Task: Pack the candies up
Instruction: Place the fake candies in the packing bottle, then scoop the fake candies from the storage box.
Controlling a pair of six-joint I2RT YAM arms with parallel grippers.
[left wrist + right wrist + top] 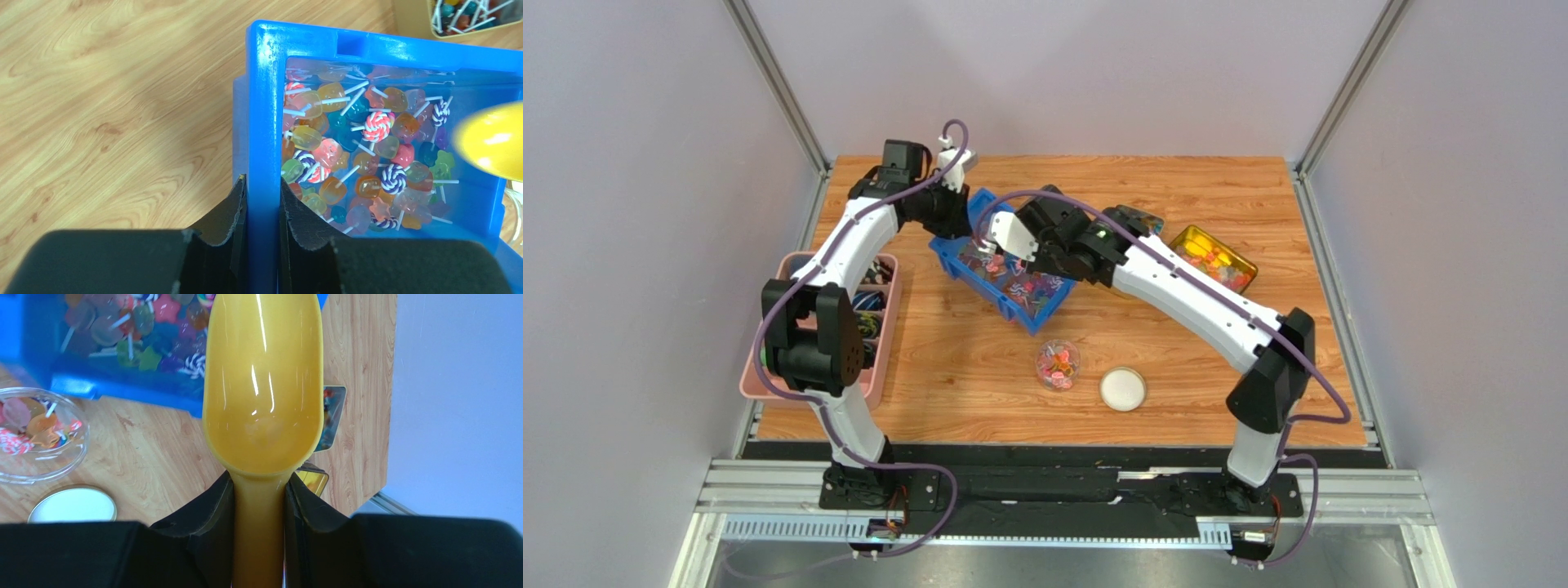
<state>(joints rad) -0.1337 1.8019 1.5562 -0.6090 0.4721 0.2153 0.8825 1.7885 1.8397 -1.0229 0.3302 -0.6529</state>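
Pinches the wall of the blue bin [264, 92] tight with the left gripper [263, 191]. Grips the yellow scoop [264, 386] by its handle in the right gripper [258, 491], bowl over the bin. Shows most candies [362, 147] heaped inside the bin, a few in a clear jar [55, 471] near it.

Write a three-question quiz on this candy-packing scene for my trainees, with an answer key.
1. True or false: the yellow scoop in the right gripper is full.
2. The left gripper clamps: A) the blue bin's wall, B) the scoop, C) nothing.
3. Fill in: the white lid lies ___ the clear tub of lollipop candies.
Key: 1 false; 2 A; 3 beside.
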